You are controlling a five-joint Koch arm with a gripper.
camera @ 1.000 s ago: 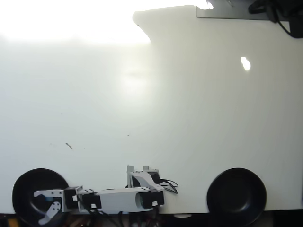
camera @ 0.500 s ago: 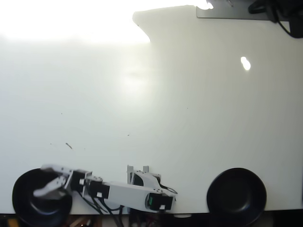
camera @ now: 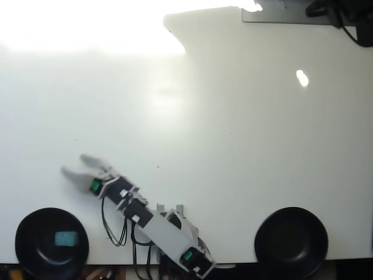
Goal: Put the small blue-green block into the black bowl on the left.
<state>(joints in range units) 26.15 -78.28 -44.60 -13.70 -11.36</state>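
Your gripper (camera: 74, 165) sits in the lower left of the frame, out over bare table (camera: 233, 146), with its two fingers spread apart and nothing between them. A second ago it was reaching into the left bowl (camera: 26, 230); half a second ago it was lifting off the rim; now the arm has swung up and away, pointing toward the upper left, well clear of the bowl.

What that pull-back uncovers matters most: the block (camera: 66, 238) lies inside the left bowl, near its middle, resting on the dark floor and apart from the rim. You can judge the drop as made and the task as good as done, with only the retreat left.

The block shows as a small teal patch, slightly wider than tall in the frame, so its long axis runs roughly left to right, edges about square to the picture. Finer tilt is too small to tell.

The right bowl (camera: 291, 242) at the lower right looks empty
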